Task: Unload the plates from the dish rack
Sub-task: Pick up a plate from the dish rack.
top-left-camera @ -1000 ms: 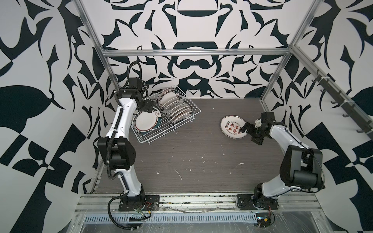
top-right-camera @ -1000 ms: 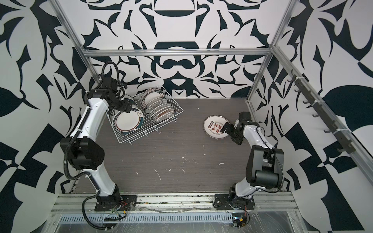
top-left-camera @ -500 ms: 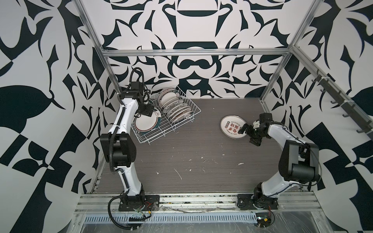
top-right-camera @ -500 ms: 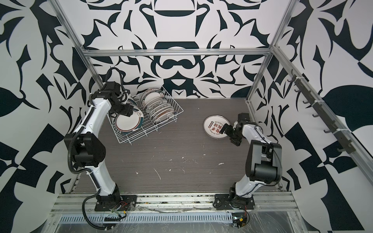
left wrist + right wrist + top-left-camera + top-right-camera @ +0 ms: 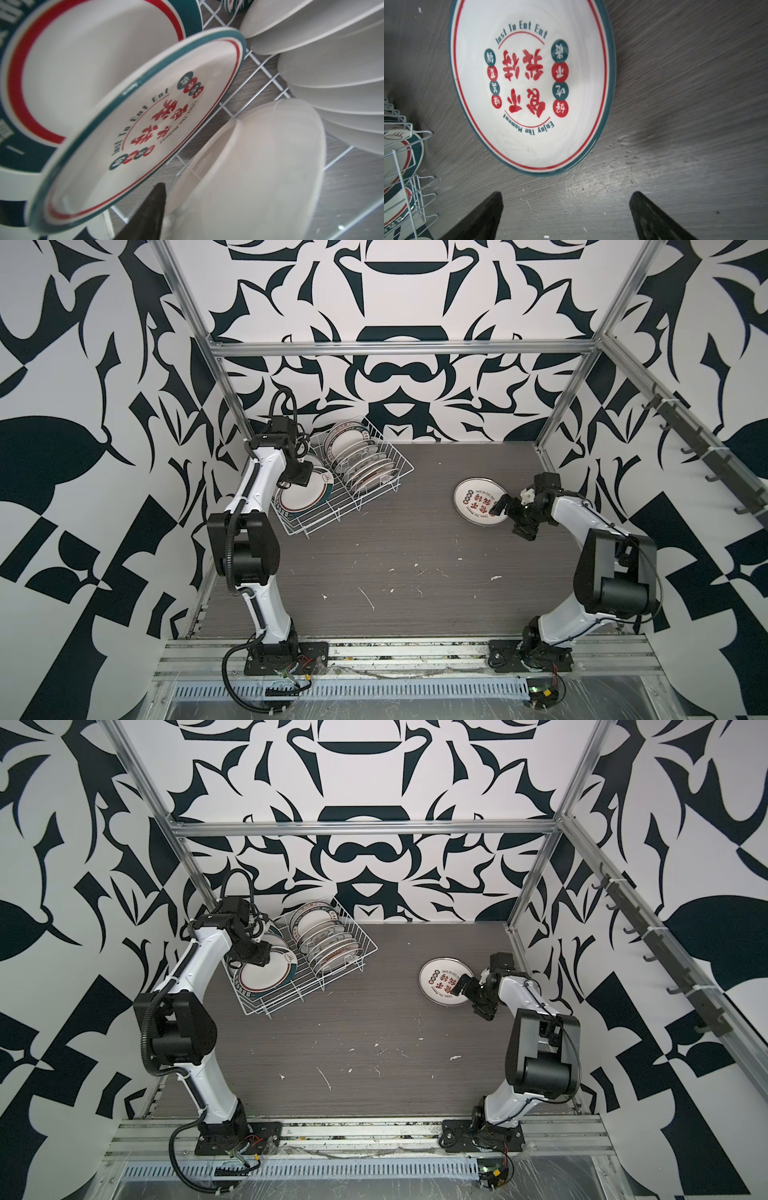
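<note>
One plate (image 5: pixel 480 501) flat, face up, on the table (image 5: pixel 395 572) at right, just beyond the right gripper (image 5: pixel 566 199), jaws spread wide, empty. Far left, dish rack (image 5: pixel 332 517), long axis slanting near-left to far-right, other plates (image 5: pixel 365 460) mostly on edge inside. Deeper among them than a second ago, left gripper (image 5: pixel 293 481); only one finger (image 5: pixel 153 207) showing beside a teal-rimmed plate (image 5: pixel 145 124), grip impossible to tell.

Left arm (image 5: pixel 257 485) high, left tool (image 5: pixel 296 477) downward, jaw spacing unclear; right arm (image 5: pixel 577 518) low, right tool (image 5: pixel 566 196) with jaws wide apart.
</note>
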Robot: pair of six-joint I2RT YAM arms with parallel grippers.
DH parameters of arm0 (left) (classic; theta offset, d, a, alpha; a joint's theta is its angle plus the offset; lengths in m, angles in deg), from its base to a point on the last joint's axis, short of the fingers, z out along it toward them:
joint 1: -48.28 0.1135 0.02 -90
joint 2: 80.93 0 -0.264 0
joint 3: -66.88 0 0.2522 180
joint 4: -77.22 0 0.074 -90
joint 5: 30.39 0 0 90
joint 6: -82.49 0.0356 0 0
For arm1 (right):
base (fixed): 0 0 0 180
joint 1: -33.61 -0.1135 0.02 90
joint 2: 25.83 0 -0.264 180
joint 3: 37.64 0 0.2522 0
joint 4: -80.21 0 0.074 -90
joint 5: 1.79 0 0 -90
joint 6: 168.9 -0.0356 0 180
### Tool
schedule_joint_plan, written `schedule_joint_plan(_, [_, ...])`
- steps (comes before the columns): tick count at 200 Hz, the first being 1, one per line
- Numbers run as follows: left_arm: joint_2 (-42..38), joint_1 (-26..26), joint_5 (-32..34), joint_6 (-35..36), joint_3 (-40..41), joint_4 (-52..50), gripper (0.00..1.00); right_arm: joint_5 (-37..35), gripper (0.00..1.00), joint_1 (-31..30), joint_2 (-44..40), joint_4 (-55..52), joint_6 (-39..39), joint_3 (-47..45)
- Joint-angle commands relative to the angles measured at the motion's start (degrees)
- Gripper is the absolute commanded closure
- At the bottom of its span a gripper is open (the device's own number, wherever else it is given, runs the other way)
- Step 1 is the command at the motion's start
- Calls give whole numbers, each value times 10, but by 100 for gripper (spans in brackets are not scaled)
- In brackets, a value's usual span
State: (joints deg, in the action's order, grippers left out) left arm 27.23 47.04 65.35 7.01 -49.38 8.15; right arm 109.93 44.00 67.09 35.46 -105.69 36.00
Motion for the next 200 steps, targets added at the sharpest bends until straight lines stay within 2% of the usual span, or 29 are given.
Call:
schedule_joint_plan(1, [-13, 2, 0, -11, 15, -3, 53, 6, 1, 0, -28, 2, 7, -2])
schedule_joint_plan(54, [-30, 2, 17, -14, 30, 10, 68, 18, 1, 0, -31, 7, 4, -3])
schedule_joint_plan(200, [-57, 1, 38, -45, 60, 21, 92, 64, 1, 0, -16, 21, -10, -2])
